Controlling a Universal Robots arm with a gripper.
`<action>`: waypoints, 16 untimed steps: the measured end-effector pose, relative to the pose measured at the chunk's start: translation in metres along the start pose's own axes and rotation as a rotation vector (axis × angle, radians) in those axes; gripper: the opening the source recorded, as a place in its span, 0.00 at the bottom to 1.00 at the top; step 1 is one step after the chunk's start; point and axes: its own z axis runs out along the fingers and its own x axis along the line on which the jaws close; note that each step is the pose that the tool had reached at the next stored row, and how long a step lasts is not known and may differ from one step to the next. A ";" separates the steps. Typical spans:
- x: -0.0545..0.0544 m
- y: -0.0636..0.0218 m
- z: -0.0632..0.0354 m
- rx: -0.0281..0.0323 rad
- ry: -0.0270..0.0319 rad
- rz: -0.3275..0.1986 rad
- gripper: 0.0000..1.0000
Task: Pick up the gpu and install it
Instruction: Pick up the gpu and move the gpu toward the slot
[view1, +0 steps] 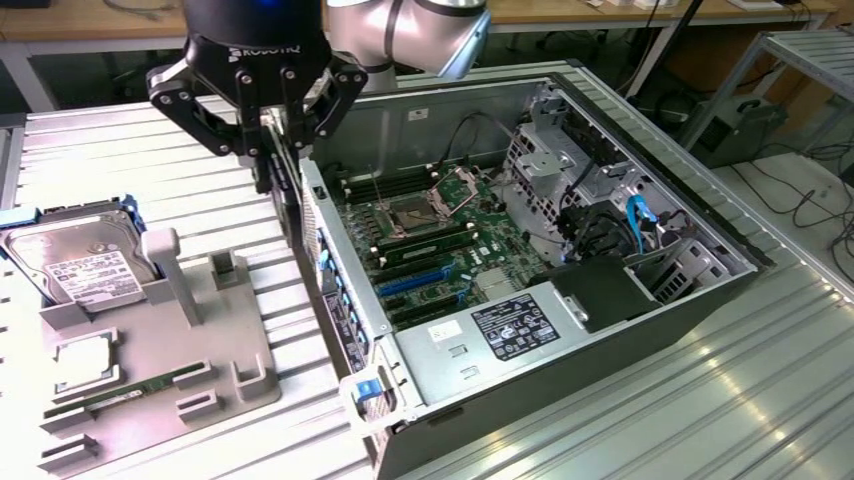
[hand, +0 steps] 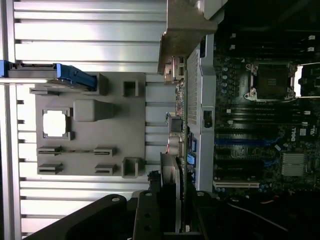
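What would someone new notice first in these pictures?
Probably the open computer case lying on its side, with its motherboard exposed. Over the case's wall on the exterior view's left, the gripper holds the gpu upright. Farther left, a grey fixture carries a hard drive.

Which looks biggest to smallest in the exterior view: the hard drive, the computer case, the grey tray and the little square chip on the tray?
1. computer case, biggest by far
2. grey tray
3. hard drive
4. square chip, smallest
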 end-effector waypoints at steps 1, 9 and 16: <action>-0.002 -0.0001 0.0000 0.0000 0.0000 0.000 0.28; -0.013 -0.0002 0.0001 0.0000 0.0000 0.000 0.28; -0.024 -0.0004 0.0001 0.0000 0.0000 0.000 0.28</action>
